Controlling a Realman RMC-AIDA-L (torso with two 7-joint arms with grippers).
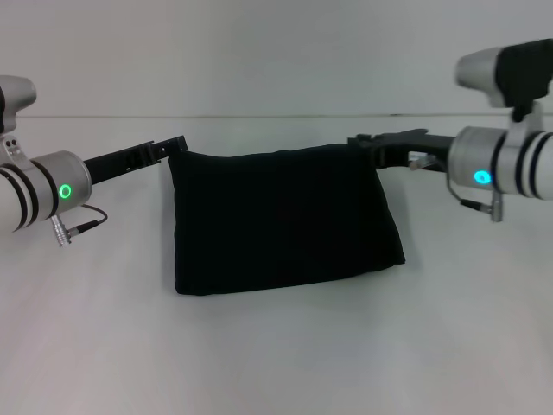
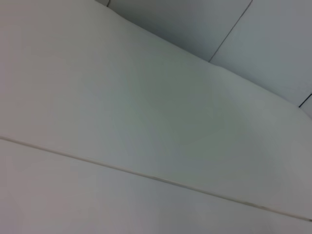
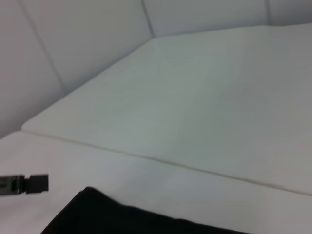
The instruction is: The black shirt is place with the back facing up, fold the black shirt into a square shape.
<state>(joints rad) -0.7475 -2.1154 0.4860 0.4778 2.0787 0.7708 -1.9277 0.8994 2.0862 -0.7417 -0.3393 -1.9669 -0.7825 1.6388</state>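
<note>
Black shirt (image 1: pixel 281 220) folded to a wide rectangle on white counter (image 1: pixel 276 354), long axis left-right; left claw (image 1: pixel 177 143) at far left corner, right claw (image 1: pixel 367 142) at far right corner, both equally close, left claw open, right claw's grip state indiscernible

No readable text in any view.

The black shirt (image 1: pixel 281 220), at the centre of the head view, shows only plain dark fabric, with no lettering or label on the side that faces the camera. The arms at the left and right edges of the frame carry green and blue lit rings respectively but no legible marks, numbers or brand names.
</note>
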